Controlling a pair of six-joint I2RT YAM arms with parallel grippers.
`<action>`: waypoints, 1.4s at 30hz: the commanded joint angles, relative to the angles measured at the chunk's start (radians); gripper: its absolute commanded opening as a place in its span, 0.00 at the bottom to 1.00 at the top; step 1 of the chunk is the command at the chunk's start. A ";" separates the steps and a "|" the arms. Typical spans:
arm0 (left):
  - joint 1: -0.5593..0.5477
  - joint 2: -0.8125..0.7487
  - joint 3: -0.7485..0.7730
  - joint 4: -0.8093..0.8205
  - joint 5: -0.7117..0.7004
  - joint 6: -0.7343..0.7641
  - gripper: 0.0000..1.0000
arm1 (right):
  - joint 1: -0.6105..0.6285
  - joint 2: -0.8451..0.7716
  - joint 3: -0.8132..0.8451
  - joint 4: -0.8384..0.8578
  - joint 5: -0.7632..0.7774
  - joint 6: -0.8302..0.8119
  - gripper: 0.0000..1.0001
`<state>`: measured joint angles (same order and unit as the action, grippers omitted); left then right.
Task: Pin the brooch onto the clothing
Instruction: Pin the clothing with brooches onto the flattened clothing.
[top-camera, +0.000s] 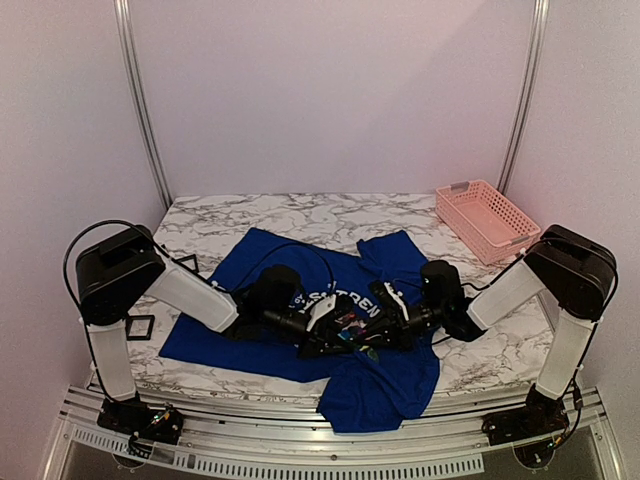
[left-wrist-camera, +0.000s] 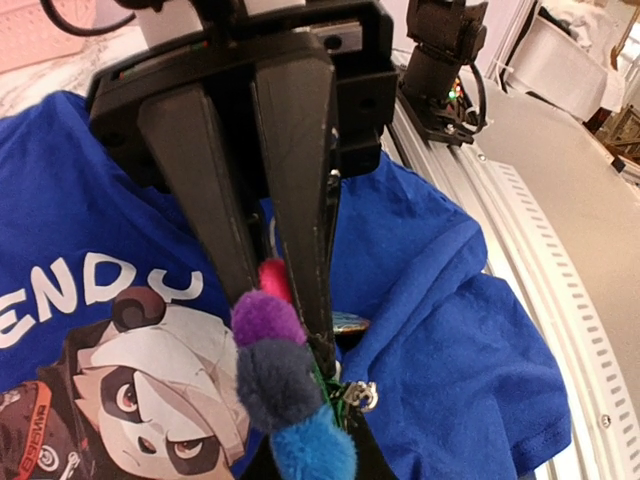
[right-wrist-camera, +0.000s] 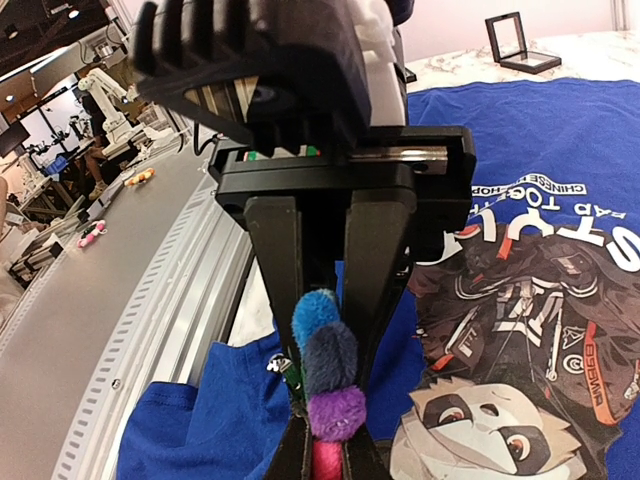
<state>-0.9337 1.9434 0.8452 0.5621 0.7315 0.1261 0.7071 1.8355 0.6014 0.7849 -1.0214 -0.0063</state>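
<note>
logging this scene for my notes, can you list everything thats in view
table: one, white and grey marble, under everything
t-shirt: one, royal blue with white lettering and a cartoon print, spread over the middle of the table
brooch: one, fuzzy petals in blue, navy, purple and pink, above the t-shirt between the two grippers
basket: one, pink plastic lattice, far right corner of the table
frames: two, black, on the table left of the t-shirt
arms: two, white and black, bolted at the near edge, reaching in over the t-shirt
right gripper: one, black, shut on the brooch
left gripper: one, black, fingers either side of the brooch
</note>
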 joint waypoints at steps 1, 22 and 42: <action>0.002 -0.004 0.067 0.007 0.035 -0.011 0.05 | 0.033 -0.004 0.012 -0.023 0.052 0.009 0.00; 0.009 -0.020 0.081 -0.082 0.044 0.002 0.29 | 0.049 0.003 0.029 -0.050 0.097 0.002 0.00; 0.006 -0.040 -0.021 -0.004 -0.048 0.076 0.56 | 0.004 0.022 0.014 0.034 0.059 0.103 0.00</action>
<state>-0.9257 1.9339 0.8574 0.5213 0.7059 0.1600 0.7216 1.8362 0.6178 0.7872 -0.9459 0.0719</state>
